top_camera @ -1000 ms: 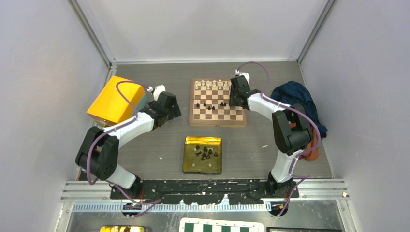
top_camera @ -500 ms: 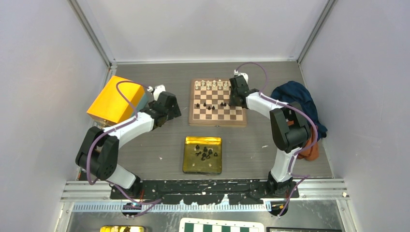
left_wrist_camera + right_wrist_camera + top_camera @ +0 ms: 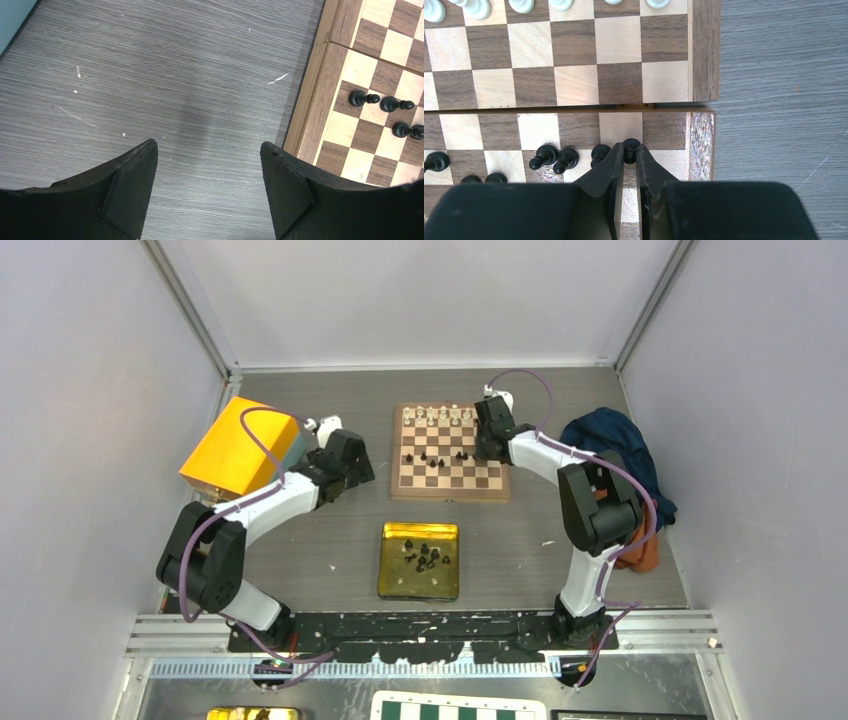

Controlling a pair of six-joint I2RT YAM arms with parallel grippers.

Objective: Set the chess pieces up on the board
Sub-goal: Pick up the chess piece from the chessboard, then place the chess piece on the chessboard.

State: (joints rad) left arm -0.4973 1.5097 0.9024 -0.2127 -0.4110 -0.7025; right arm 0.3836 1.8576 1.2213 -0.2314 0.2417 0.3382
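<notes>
The right claw [image 3: 630, 149] has just pinched shut on a black pawn [image 3: 631, 147] standing on the board [image 3: 702, 60] near its right rim, ready for lifting; the left claw [image 3: 207, 150] hangs open over the counter [image 3: 175, 75]

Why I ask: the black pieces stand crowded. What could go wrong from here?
The right end effector grips a black piece only at its fingertips, so it may slip on lifting. The neighbouring black piece sits right against one finger and could topple.
</notes>
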